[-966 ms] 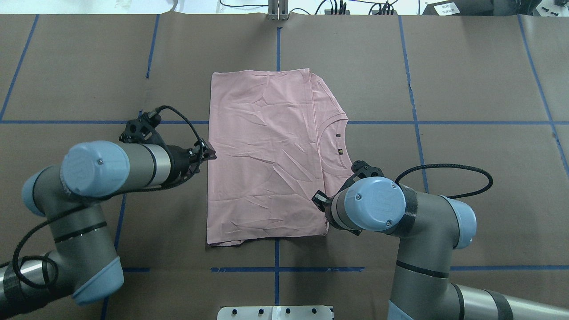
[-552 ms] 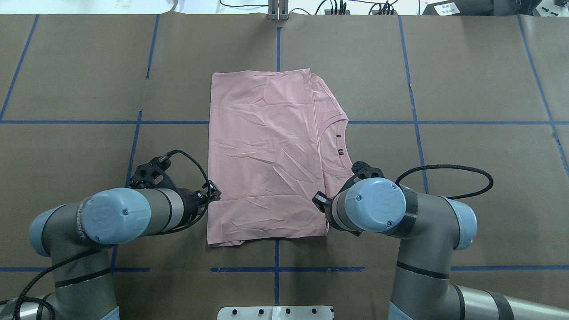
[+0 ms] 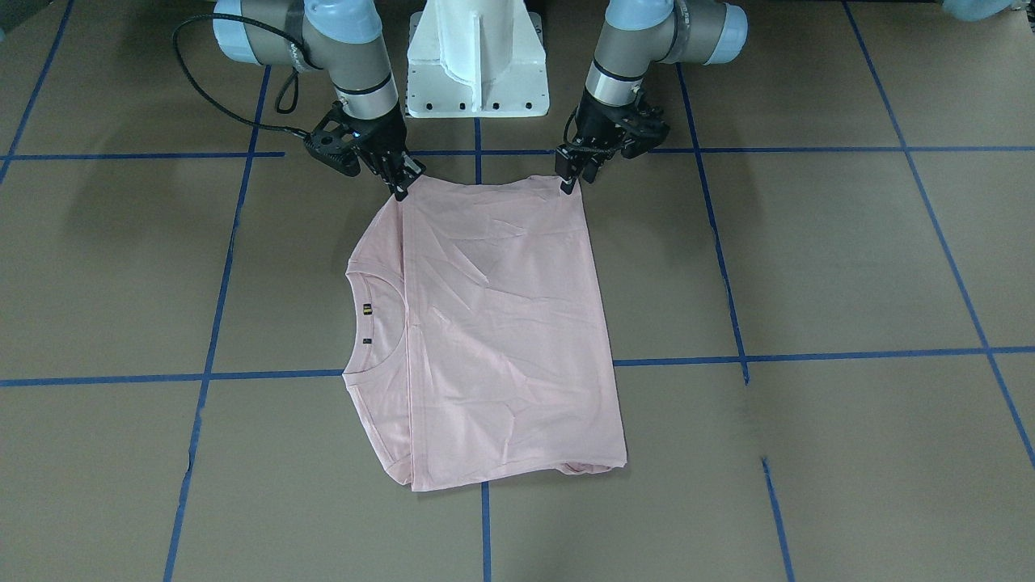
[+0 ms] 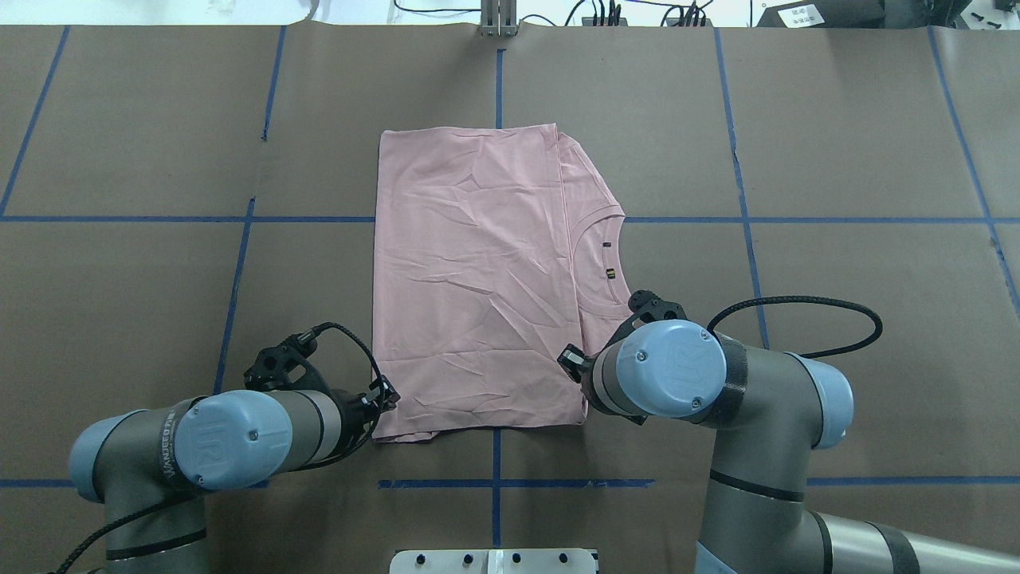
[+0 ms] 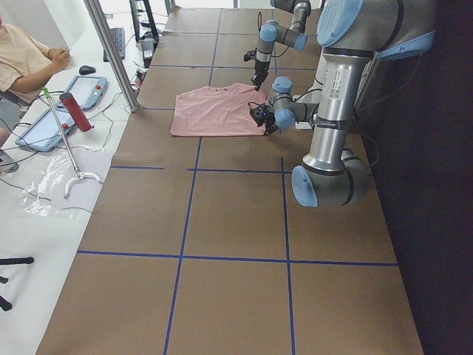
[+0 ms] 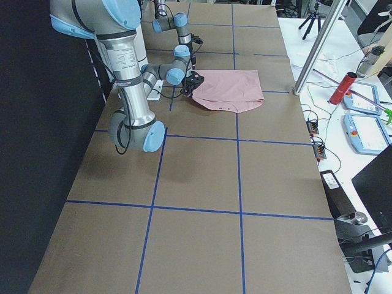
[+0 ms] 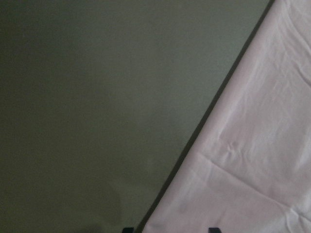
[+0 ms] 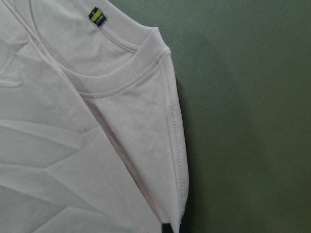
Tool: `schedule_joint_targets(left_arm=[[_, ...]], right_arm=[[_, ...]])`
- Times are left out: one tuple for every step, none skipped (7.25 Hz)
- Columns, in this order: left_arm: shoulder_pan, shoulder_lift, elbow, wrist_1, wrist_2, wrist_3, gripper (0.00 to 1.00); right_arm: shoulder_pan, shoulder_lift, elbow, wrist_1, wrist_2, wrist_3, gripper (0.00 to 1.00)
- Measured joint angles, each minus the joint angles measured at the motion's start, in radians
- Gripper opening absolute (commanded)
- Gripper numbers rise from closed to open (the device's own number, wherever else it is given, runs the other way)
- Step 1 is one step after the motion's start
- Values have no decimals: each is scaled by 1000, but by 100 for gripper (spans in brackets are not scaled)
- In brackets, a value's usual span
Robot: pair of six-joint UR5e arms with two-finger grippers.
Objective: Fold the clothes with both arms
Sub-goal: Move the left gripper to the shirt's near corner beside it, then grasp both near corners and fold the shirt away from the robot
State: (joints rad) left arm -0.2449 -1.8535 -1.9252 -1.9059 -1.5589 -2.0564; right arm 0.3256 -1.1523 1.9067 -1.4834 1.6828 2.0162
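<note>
The T-shirt [image 4: 478, 279] lies flat on the table [image 4: 837, 119] straight out in front of me. It is folded into a tall pink rectangle, long sides running from 12 to 6 o'clock. Its collar [image 8: 116, 82] opens toward 3 o'clock, with a small yellow-and-black tag [image 8: 97, 17] inside the neckband. A folded-over layer covers the rest of the shirt out to the 9 o'clock side.

My left gripper [image 4: 386, 396] sits low at the shirt's 7 o'clock corner. Its fingertips [image 7: 212, 230] are spread well apart and hold nothing. The shirt's long edge runs between them, so one tip is over cloth and the other over bare table.

My right gripper [image 3: 400, 191] is at the 5 o'clock corner, where the shoulder edge comes down from the collar. Its fingertips [image 8: 167, 228] are drawn close together right at the cloth's edge. They look clamped on that corner, though the contact sits at the very bottom of the wrist view.

The near hem runs between my two grippers on the 6 o'clock side, just beyond a blue tape line [image 4: 494, 482] that crosses the table.
</note>
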Motion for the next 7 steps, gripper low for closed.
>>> schedule_joint_targets(left_arm=[[6,0,1,0,-1,0,54],[10,0,3,1,-1,-1,49],[16,0,6,1,-1,-1,46],[20,0,9,1,-1,-1,18],[24,0,10,1,-1,-1,0],[26,0,10,1,-1,-1,0],[26,-3,11,1,-1,-1,0]], right_arm=[[-1,0,0,0,0,0,0],[-1,0,-1,0,0,-1,0],[-2,0,-1,0,1,-1,0],[-2,0,-1,0,1,-2,0],[-2,0,-1,0,1,-2,0],[-2,-1,-2,0,1,-2,0],[-2,-2,-1,0,0,-2,0]])
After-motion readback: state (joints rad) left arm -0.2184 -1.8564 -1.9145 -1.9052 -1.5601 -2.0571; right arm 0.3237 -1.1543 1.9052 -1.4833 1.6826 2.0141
